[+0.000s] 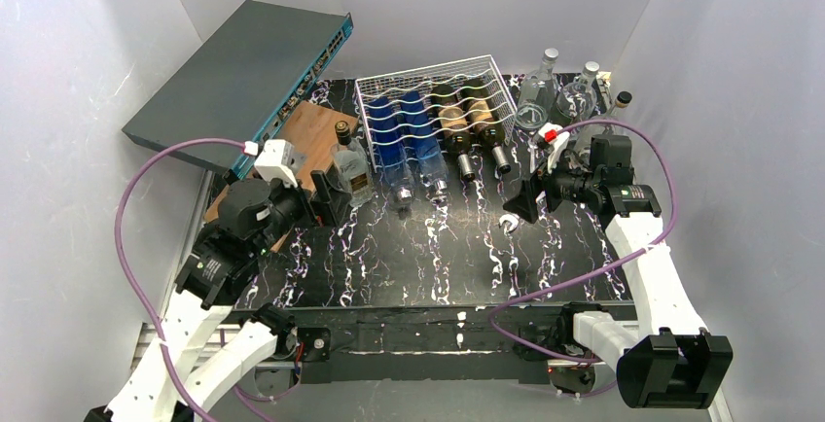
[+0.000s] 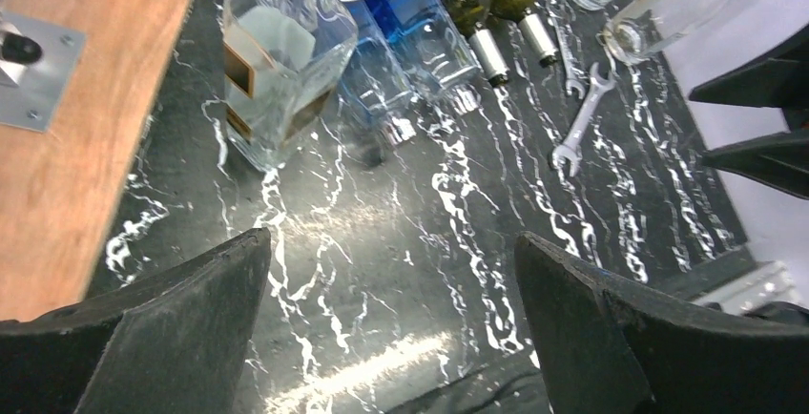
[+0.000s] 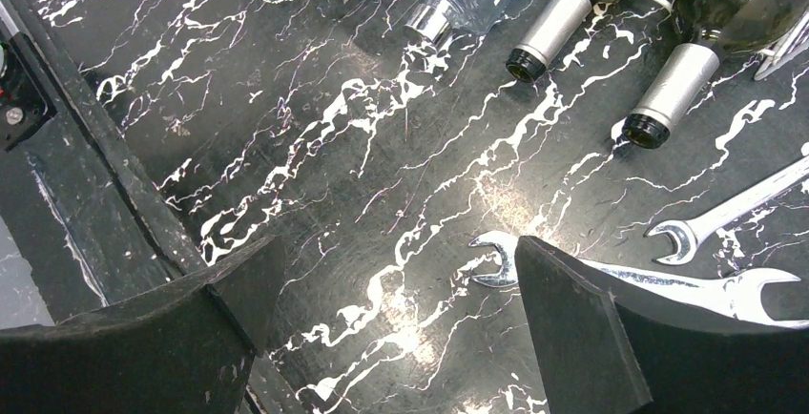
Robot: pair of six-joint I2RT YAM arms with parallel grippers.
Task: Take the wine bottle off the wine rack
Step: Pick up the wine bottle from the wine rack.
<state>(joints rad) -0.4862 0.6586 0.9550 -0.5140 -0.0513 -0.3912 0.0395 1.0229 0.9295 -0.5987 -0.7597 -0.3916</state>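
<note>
My left pincer (image 1: 329,198) is spread wide with nothing in it, next to a square clear bottle (image 1: 352,164). The wine rack (image 1: 433,91) is up at 2 o'clock from it. The dark wine bottles (image 1: 484,123) lie in its right cradles, necks toward 6. My right pincer (image 1: 526,205), also wide and empty, looks nearer, with the bottles at its 11.

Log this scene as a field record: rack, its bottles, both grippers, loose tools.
rack: white wire, at the table's far side
on rack: two blue bottles, two wine bottles, necks toward the arms
left gripper: open, empty, near a square bottle
right gripper: open, empty, above a wrench
task: no bottle held
</note>
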